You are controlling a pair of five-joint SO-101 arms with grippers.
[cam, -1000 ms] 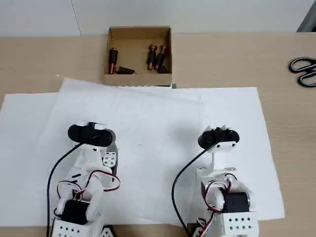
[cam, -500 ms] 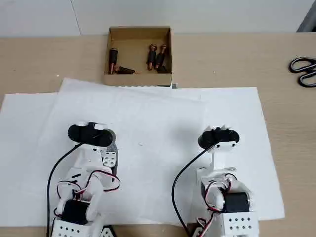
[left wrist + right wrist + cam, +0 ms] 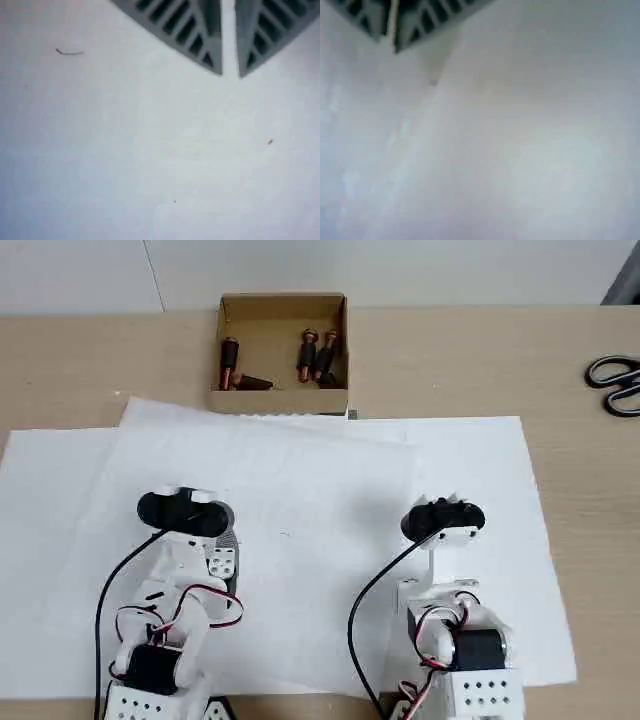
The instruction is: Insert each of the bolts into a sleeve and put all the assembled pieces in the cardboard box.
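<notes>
The cardboard box (image 3: 281,400) stands at the far middle of the table. Several copper-and-black assembled pieces lie inside it: one upright-looking piece (image 3: 229,362) on the left, another lying flat (image 3: 256,383) beside it, and a pair (image 3: 308,354) on the right. The left arm (image 3: 182,540) and right arm (image 3: 444,540) sit folded back at the near edge, well away from the box. My left gripper (image 3: 229,74) hangs shut over bare white paper with nothing in it. My right gripper (image 3: 390,44) is also shut and holds nothing, over the paper.
Large white paper sheets (image 3: 320,500) cover the near half of the wooden table (image 3: 470,360). Black-handled scissors (image 3: 615,382) lie at the far right edge.
</notes>
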